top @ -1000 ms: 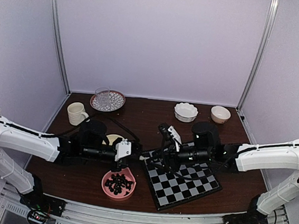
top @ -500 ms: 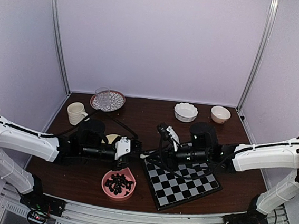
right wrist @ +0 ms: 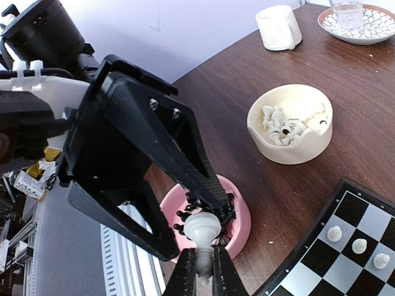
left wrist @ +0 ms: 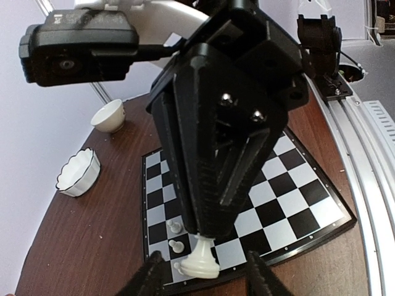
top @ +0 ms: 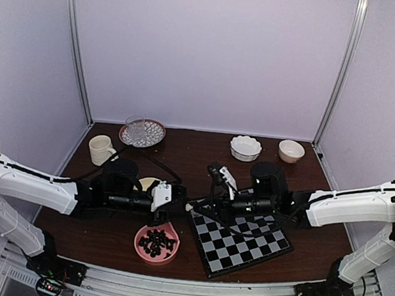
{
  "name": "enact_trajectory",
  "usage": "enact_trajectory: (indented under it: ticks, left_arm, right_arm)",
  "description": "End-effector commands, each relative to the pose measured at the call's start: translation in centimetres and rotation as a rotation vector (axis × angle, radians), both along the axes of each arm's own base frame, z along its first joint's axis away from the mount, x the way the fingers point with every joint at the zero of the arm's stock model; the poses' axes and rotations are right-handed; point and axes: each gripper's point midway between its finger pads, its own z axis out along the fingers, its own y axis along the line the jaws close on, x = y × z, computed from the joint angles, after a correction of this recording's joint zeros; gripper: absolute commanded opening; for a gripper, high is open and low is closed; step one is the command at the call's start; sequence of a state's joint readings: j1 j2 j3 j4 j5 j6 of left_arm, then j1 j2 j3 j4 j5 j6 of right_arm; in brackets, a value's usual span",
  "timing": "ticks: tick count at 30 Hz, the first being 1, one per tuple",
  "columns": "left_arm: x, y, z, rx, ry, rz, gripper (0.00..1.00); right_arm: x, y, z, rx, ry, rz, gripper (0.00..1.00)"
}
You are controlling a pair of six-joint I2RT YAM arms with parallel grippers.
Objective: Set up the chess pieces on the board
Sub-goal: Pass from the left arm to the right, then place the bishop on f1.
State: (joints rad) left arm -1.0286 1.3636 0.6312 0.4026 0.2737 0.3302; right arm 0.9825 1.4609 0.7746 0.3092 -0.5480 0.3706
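At the far left a cream mug (top: 101,150) stands near a patterned plate (top: 158,134) with a glass (top: 135,126) on it. The left gripper (left wrist: 203,279) reaches in toward the middle with its jaws spread wide and nothing in them. Its fingers (left wrist: 148,277) stand clear on either side of a white pawn (right wrist: 201,229). Under that arm sits a cream bowl (right wrist: 290,151) of white chess pieces (right wrist: 278,120), and nearer the front a pink bowl (top: 139,244) of black pieces (top: 158,242). The pawn is pinched at the tips of the right gripper (right wrist: 203,271), whose jaws are closed tight on it. It hangs by the left corner of the board (top: 241,240), between the pink bowl and the checks. Three white pawns (right wrist: 359,245) stand in a row along that corner's edge. Behind the board, well apart from it, are a scalloped white bowl (top: 245,148) and a plain bowl (top: 292,151).
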Motion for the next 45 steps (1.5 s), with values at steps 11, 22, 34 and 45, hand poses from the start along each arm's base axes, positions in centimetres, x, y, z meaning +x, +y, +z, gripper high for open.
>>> enact_trajectory:
  ticks: [11,22,34,45]
  left_arm:
    - [2.6,2.7,3.4,-0.120,0.005,0.205,0.71]
    - [9.0,7.0,3.0,-0.099,0.172,0.570,0.92]
    - [13.5,13.4,1.4,-0.037,0.384,1.036,0.98]
    - [13.8,14.0,0.4,-0.001,0.415,1.070,0.98]
  right_arm:
    - [6.1,-5.7,-1.4,-0.392,-0.140,-0.341,0.02]
    - [7.9,-6.8,-0.2,-0.639,-0.112,-0.370,0.06]
    - [10.1,-5.6,-1.0,-0.852,-0.018,-0.365,0.07]
    - [13.3,-5.5,-5.2,-0.962,0.079,-0.341,0.04]
